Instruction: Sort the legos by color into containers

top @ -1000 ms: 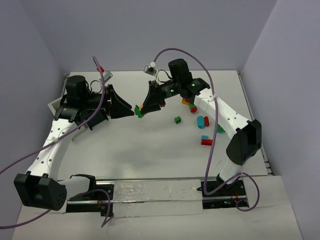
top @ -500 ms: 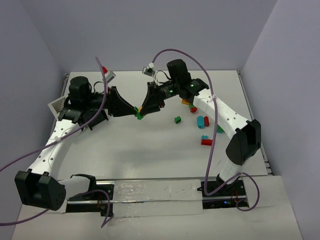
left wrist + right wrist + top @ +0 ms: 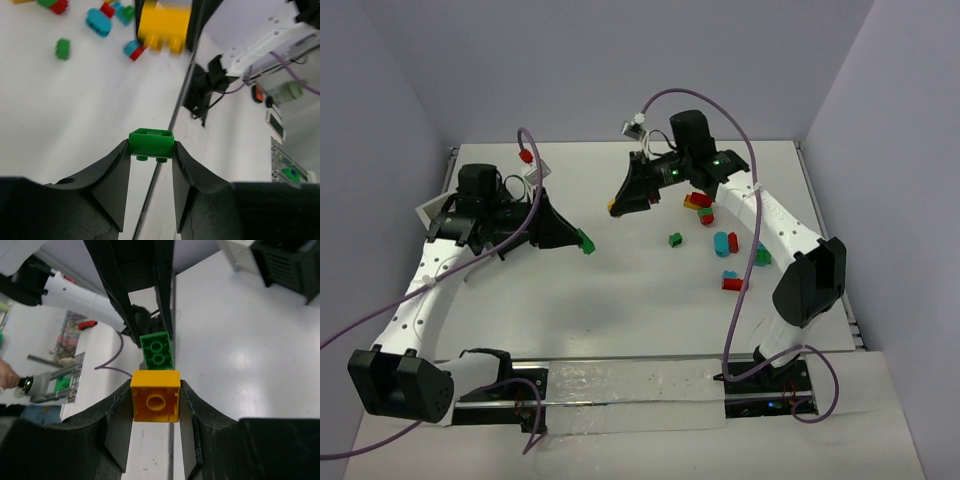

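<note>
My left gripper (image 3: pixel 582 240) is shut on a green lego (image 3: pixel 151 144), pinched between its fingertips above the table left of centre. My right gripper (image 3: pixel 616 207) is shut on a yellow lego (image 3: pixel 155 396), a short gap away and further back. The wrist views face each other: the green lego (image 3: pixel 157 350) shows just beyond the yellow one, and the yellow lego (image 3: pixel 164 26) shows at the top of the left wrist view. Loose legos lie at the right: a green one (image 3: pixel 674 239), a cyan one (image 3: pixel 721 243), red ones (image 3: pixel 731 283). A black container (image 3: pixel 290 265) and a white one (image 3: pixel 245 251) stand at the table's far left.
Purple cables (image 3: pixel 665 97) loop over both arms. A white slatted container edge (image 3: pixel 428 212) shows behind the left arm. More red and yellow bricks (image 3: pixel 698 202) lie under the right arm. Walls close the table at the back and sides.
The right gripper held the yellow and green bricks joined. My left gripper shut on the green one, and the arms drew apart, splitting them.
</note>
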Robot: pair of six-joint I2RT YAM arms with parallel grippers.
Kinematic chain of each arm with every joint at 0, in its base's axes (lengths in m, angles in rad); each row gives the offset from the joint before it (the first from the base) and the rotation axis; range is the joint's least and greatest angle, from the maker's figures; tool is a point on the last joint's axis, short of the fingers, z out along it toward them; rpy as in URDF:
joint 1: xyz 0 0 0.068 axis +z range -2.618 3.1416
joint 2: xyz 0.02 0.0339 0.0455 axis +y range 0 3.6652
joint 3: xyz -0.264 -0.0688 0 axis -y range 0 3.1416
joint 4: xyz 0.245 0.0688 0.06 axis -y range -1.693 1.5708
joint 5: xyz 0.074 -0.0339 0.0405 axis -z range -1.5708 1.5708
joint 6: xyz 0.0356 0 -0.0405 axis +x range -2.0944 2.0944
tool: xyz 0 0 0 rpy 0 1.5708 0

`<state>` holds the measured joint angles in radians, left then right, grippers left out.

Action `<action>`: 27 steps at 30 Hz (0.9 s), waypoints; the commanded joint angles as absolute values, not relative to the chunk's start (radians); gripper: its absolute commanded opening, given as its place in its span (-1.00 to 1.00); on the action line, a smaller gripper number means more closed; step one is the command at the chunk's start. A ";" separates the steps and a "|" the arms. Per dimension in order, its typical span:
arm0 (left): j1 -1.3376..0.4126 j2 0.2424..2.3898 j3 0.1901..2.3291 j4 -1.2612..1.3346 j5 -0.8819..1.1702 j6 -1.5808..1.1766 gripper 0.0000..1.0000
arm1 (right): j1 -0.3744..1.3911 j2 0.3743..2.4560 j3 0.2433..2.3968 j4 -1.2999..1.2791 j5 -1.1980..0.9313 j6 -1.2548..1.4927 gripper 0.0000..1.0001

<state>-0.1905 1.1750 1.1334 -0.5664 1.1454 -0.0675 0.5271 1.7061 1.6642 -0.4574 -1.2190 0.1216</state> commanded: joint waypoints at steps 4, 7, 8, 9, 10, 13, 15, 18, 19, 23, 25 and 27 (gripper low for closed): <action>0.122 1.238 1.267 -1.070 0.977 0.446 -1.00 | 0.436 1.702 1.737 -0.501 -1.150 0.073 -1.00; 0.273 1.251 1.293 -1.017 0.870 0.414 -1.00 | 0.436 1.704 1.736 -0.531 -1.070 0.035 -1.00; 0.331 1.246 1.299 -0.968 0.794 0.392 -1.00 | 0.436 1.703 1.729 -0.536 -1.033 0.028 -1.00; 0.388 1.241 1.304 -0.920 0.719 0.370 -1.00 | 0.436 1.703 1.723 -0.541 -0.996 0.022 -1.00; 0.390 1.241 1.304 -0.919 0.672 0.370 -1.00 | 0.436 1.703 1.723 -0.541 -0.996 0.021 -1.00; 0.420 1.219 1.291 -0.790 0.494 0.308 -1.00 | 0.436 1.709 1.717 -0.539 -0.941 0.021 -1.00; 0.421 1.223 1.292 -0.726 0.397 0.284 -1.00 | 0.436 1.713 1.718 -0.541 -0.925 0.021 -1.00; 0.422 1.236 1.286 -0.675 0.303 0.276 -1.00 | 0.437 1.712 1.714 -0.544 -0.901 0.016 -1.00; 0.423 1.236 1.279 -0.651 0.269 0.278 -1.00 | 0.436 1.709 1.709 -0.547 -0.887 0.013 -1.00; 0.423 1.257 1.261 -0.620 0.192 0.292 -1.00 | 0.436 1.706 1.699 -0.555 -0.847 -0.015 -1.00; 0.424 1.269 1.246 -0.616 0.181 0.298 -1.00 | 0.435 1.705 1.697 -0.554 -0.842 -0.019 -1.00; 0.424 1.280 1.226 -0.605 0.179 0.296 -0.98 | 0.436 1.709 1.699 -0.549 -0.847 -0.017 -1.00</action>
<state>0.4206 1.2609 1.2449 -0.6792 0.2504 0.2966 0.4297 1.7065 1.6924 -0.5545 -0.8687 0.0075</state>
